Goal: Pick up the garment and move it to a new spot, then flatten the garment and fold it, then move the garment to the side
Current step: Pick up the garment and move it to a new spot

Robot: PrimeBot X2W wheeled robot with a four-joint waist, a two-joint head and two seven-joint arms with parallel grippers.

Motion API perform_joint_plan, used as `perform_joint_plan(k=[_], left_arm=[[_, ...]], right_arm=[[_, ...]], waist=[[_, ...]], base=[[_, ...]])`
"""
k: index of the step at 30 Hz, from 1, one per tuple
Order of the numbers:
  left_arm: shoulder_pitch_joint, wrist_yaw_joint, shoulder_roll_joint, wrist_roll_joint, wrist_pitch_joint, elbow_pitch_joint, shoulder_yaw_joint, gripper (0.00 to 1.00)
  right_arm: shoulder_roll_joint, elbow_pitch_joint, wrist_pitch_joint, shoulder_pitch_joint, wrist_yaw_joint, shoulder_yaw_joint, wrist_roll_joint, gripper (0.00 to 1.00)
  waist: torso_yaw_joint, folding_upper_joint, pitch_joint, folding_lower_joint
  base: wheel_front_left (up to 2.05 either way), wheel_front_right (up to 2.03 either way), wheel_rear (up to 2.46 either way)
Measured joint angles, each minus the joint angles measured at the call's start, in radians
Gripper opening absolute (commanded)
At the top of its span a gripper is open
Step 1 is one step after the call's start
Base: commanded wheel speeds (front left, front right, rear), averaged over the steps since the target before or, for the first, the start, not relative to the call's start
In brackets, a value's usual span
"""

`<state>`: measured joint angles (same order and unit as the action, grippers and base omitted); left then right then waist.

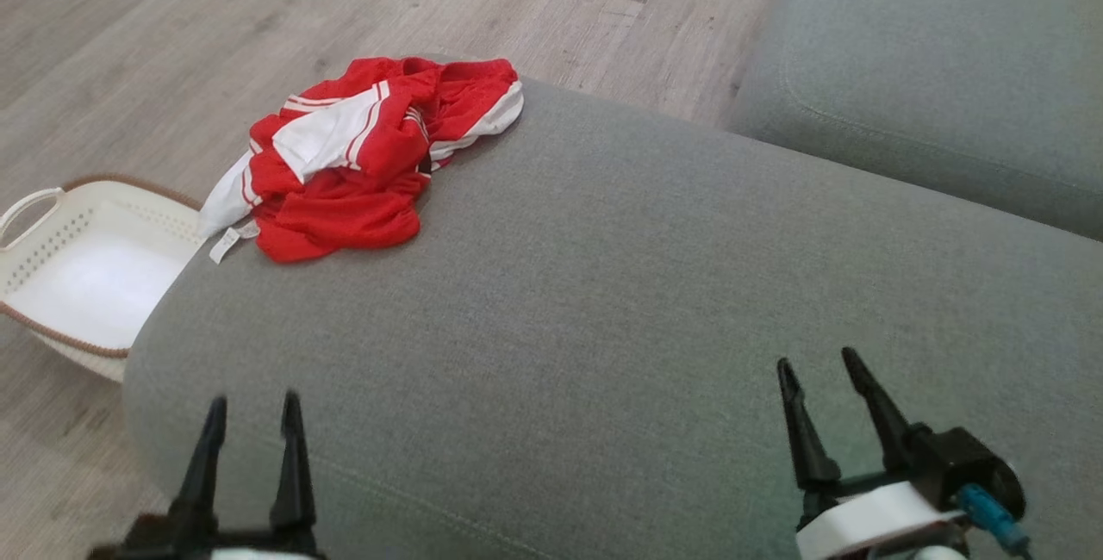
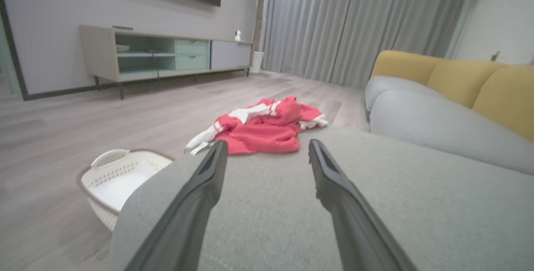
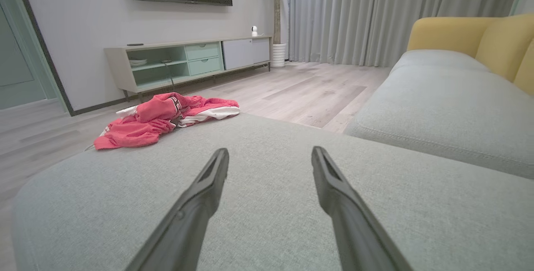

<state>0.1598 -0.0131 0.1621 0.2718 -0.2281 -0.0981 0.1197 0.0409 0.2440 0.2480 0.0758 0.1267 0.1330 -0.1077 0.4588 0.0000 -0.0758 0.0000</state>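
A red garment [image 1: 370, 159] with white stripes lies crumpled at the far left corner of a grey cushion [image 1: 620, 310]. A white edge and a label of it hang over the cushion's left side. In the left wrist view the garment [image 2: 263, 127] sits straight ahead, beyond the fingertips; in the right wrist view the garment [image 3: 164, 116] lies far off to the upper left. My left gripper [image 1: 254, 412] is open near the cushion's front left edge, with nothing between its fingers. My right gripper [image 1: 819, 366] is open over the front right of the cushion, also empty.
A white perforated laundry basket [image 1: 34, 224] with a brown rim stands on the wooden floor left of the cushion. A grey sofa seat [image 1: 939, 60] with yellow back cushions [image 2: 463, 81] lies to the right. A low TV cabinet [image 3: 187, 60] stands against the far wall.
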Motion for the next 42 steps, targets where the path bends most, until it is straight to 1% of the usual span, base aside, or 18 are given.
perform_joint_plan(k=[1,3,4,6,8,10,12,13,15,18,21,23,27,32,36,39,41,42], left_arm=[[0.0,0.0,0.0,0.0,0.0,0.0,0.0,1.0],[-0.021,0.009,0.026,-0.009,0.024,0.072,0.003,1.0],[-0.042,0.014,0.044,-0.012,0.052,0.115,0.002,1.0],[-0.114,0.03,0.09,-0.018,0.113,0.18,-0.01,1.0],[-0.225,0.051,0.162,-0.024,0.168,0.206,-0.047,1.0],[-0.343,0.069,0.247,-0.031,0.221,0.205,-0.094,1.0],[-0.459,0.086,0.309,-0.025,0.258,0.19,-0.126,1.0],[-0.513,0.096,0.334,-0.023,0.273,0.171,-0.128,1.0],[-0.622,0.112,0.36,0.011,0.314,0.105,-0.126,1.0],[-0.752,0.12,0.373,0.062,0.355,-0.006,-0.125,1.0],[-0.857,0.128,0.372,0.111,0.383,-0.131,-0.125,1.0],[-0.899,0.129,0.373,0.114,0.401,-0.216,-0.108,1.0],[-0.91,0.137,0.371,0.103,0.406,-0.364,-0.051,1.0],[-0.911,0.138,0.341,0.131,0.412,-0.505,0.0,1.0],[-0.916,0.142,0.328,0.135,0.435,-0.611,0.01,1.0],[-0.922,0.132,0.331,0.135,0.451,-0.678,0.01,1.0],[-0.941,0.112,0.33,0.135,0.445,-0.711,0.01,1.0],[-0.953,0.106,0.331,0.135,0.44,-0.724,0.01,0.83]], right_arm=[[0.0,0.0,0.0,0.0,0.0,0.0,0.0,1.0],[0.0,-0.017,0.0,0.0,0.0,-0.009,0.015,1.0],[0.0,-0.023,0.0,0.0,0.0,-0.011,0.02,1.0],[0.0,-0.03,0.0,-0.001,0.0,-0.016,0.019,1.0],[0.0,-0.04,0.0,-0.005,0.0,-0.015,0.025,1.0],[0.0,-0.05,0.0,-0.014,0.0,-0.007,0.047,1.0],[0.0,-0.062,0.0,-0.036,0.0,0.0,0.071,1.0],[0.0,-0.067,0.0,-0.052,0.0,0.002,0.081,1.0],[0.001,-0.072,0.0,-0.092,0.0,0.01,0.105,1.0],[0.002,-0.079,0.0,-0.14,0.0,0.023,0.132,1.0],[0.003,-0.096,-0.002,-0.168,0.0,0.027,0.157,1.0],[0.005,-0.109,-0.008,-0.18,0.0,0.026,0.177,1.0],[0.005,-0.144,-0.021,-0.203,0.0,0.016,0.209,1.0],[0.006,-0.179,-0.039,-0.209,0.0,-0.012,0.244,1.0],[0.006,-0.205,-0.047,-0.208,0.0,-0.017,0.253,1.0],[0.006,-0.22,-0.05,-0.209,0.0,-0.019,0.259,1.0],[0.006,-0.222,-0.05,-0.209,0.0,-0.022,0.259,1.0],[0.006,-0.223,-0.05,-0.209,0.0,-0.022,0.259,1.0]], waist=[[0.0,0.0,0.0,0.0],[0.0,0.0,0.011,-0.0001],[-0.003,0.0,0.02,0.0],[-0.011,0.0,0.034,0.0001],[-0.023,0.0,0.047,0.0001],[-0.042,0.0,0.06,0.0],[-0.061,0.0,0.083,-0.0001],[-0.071,0.0,0.096,0.0],[-0.093,0.0,0.127,0.0],[-0.129,0.0,0.177,0.0002],[-0.166,0.0,0.234,0.0002],[-0.19,0.0,0.274,0.0004],[-0.238,0.0,0.351,0.0003],[-0.287,-0.0001,0.443,0.0003],[-0.316,-0.0001,0.501,0.0002],[-0.334,-0.0001,0.531,0.0002],[-0.342,-0.0001,0.545,0.0002],[-0.346,-0.0001,0.55,0.0002]], base=[[0.0,0.0,0.0],[0.0,0.0,0.0],[0.0,0.0,0.0],[0.0,0.0,0.0],[0.0,0.0,0.0],[0.0,0.0,0.0],[0.0,0.0,0.0],[0.0,0.0,0.0],[0.0,0.0,0.0],[0.0,0.0,0.0],[0.0,0.0,0.0],[0.0,0.0,0.0],[0.0,0.0,0.0],[0.0,0.0,0.0],[0.0,0.0,0.0],[0.0,0.0,0.0],[0.0,0.0,0.0],[0.0,0.0,0.0]])
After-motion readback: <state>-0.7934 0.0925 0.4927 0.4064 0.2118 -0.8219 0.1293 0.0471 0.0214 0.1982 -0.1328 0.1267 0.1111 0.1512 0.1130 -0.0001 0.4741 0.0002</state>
